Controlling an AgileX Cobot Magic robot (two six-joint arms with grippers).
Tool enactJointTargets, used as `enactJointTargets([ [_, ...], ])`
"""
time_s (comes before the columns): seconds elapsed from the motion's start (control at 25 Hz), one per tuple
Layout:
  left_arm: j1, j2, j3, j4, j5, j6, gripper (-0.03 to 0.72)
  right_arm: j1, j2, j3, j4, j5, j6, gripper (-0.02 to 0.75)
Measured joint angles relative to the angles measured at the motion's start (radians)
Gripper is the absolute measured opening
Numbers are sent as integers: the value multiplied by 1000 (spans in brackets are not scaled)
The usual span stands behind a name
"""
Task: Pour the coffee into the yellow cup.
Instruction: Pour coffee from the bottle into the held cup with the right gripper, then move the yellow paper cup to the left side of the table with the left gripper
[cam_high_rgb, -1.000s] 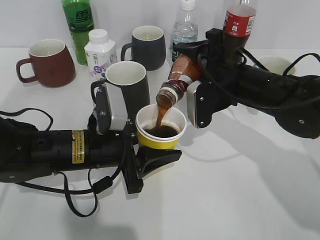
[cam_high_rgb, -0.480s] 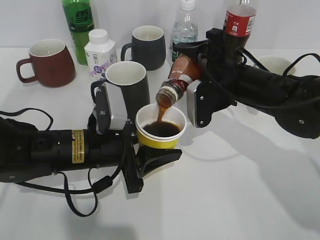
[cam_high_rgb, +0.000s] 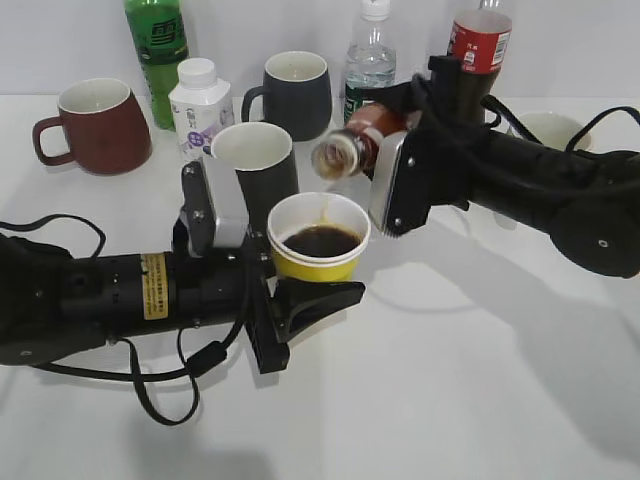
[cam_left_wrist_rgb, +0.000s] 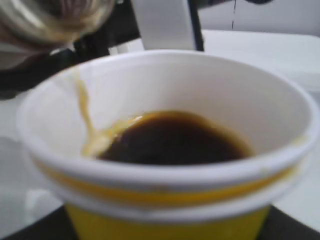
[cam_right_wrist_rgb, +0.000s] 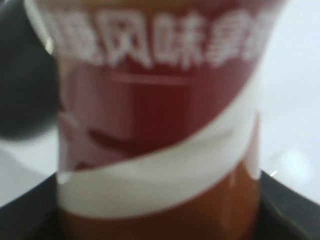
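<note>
The yellow cup (cam_high_rgb: 318, 245) is in the air over the middle of the table, held by my left gripper (cam_high_rgb: 290, 285), which is shut on it from the left. It holds dark coffee, with a brown streak down its white inner wall (cam_left_wrist_rgb: 87, 112). My right gripper (cam_high_rgb: 395, 165) is shut on the coffee bottle (cam_high_rgb: 350, 150), which lies nearly level above and behind the cup, its open mouth pointing left. No stream runs from it. In the right wrist view the bottle's red and white label (cam_right_wrist_rgb: 160, 115) fills the frame. In the left wrist view the cup (cam_left_wrist_rgb: 170, 205) fills the frame.
A dark mug (cam_high_rgb: 255, 170) stands right behind the cup. Further back are a maroon mug (cam_high_rgb: 95, 125), a second dark mug (cam_high_rgb: 295, 92), a green bottle (cam_high_rgb: 157, 50), a white milk bottle (cam_high_rgb: 200, 105), a clear water bottle (cam_high_rgb: 370, 55), a cola bottle (cam_high_rgb: 478, 45) and a white cup (cam_high_rgb: 548, 130).
The coffee bottle has tipped back from a steep downward pour to nearly level and risen away from the cup. The stream has stopped. The cup holds more coffee.
</note>
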Motion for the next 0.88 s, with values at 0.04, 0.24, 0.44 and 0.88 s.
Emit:
enactJointTargets([
  [0.04, 2, 0, 0, -1, 0, 0, 397, 0, 0, 0, 0, 0, 40, 504],
  [0.24, 25, -14, 0, -6, 0, 0, 397, 0, 0, 0, 0, 4, 282, 504],
  [0.44, 39, -47, 1, -8, 1, 0, 397, 0, 0, 0, 0, 8, 530, 504],
  [0.88, 67, -116, 1, -14, 16, -27, 397, 0, 0, 0, 110, 14, 936, 504],
])
